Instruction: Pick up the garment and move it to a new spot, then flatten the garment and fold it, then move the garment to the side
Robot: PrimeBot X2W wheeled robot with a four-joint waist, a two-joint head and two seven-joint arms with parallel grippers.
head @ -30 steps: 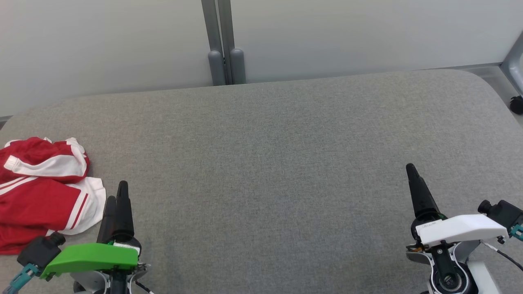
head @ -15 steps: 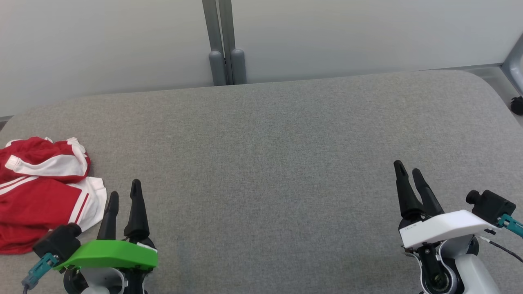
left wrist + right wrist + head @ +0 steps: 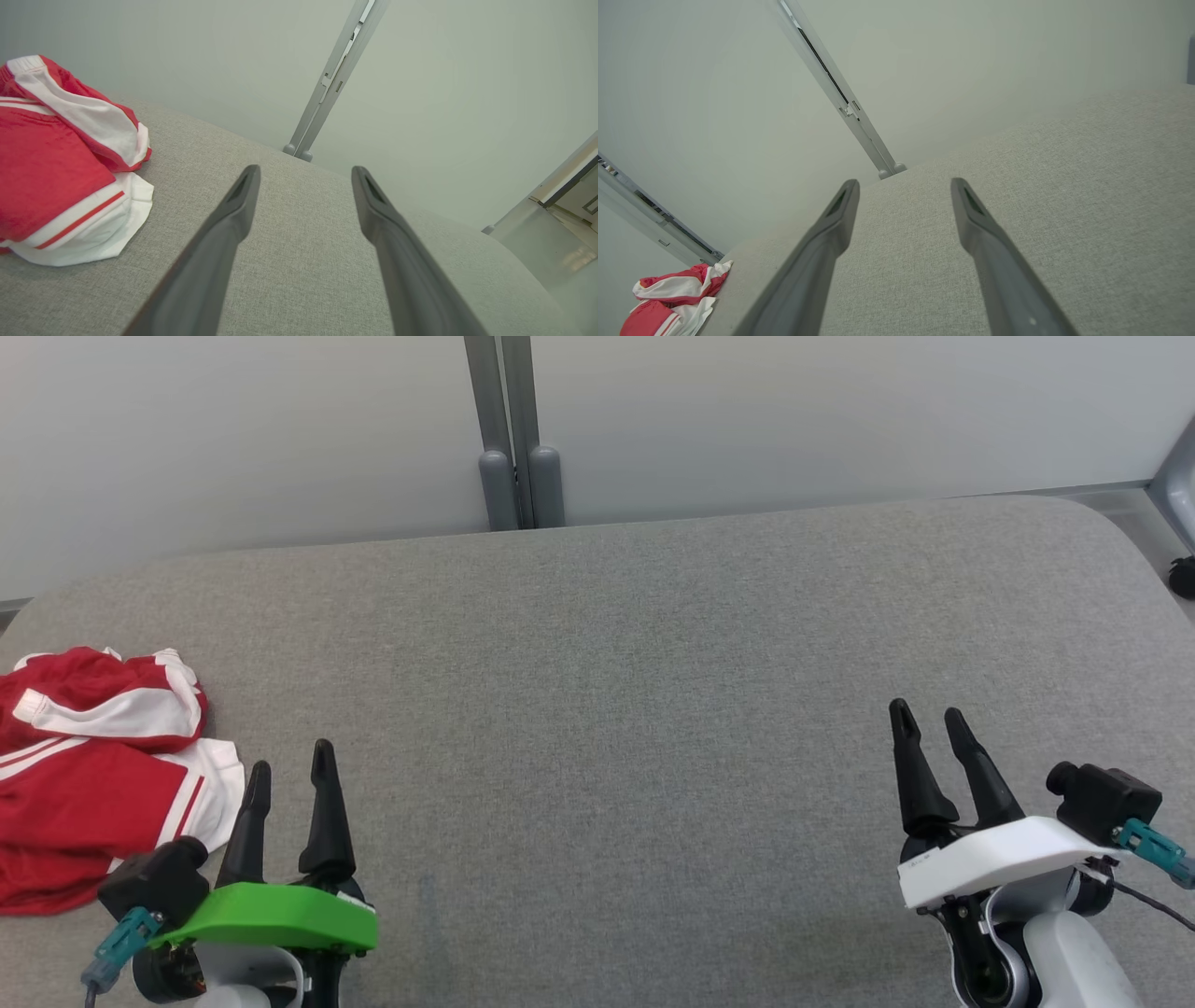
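Though illegibly small, print (image 3: 920, 864) on cover (image 3: 1004, 854) of right tool (image 3: 926, 711); both tools' jaws apart, empty; garment (image 3: 93, 775) beside left tool (image 3: 291, 756).

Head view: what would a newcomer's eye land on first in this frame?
The crumpled red-and-white garment at the far left edge of the grey padded surface, vivid against it. Next come the two open grippers at the bottom corners. The left gripper, under a green cover, sits just right of the garment without touching it, and the right gripper, under a white cover, sits far across the surface.
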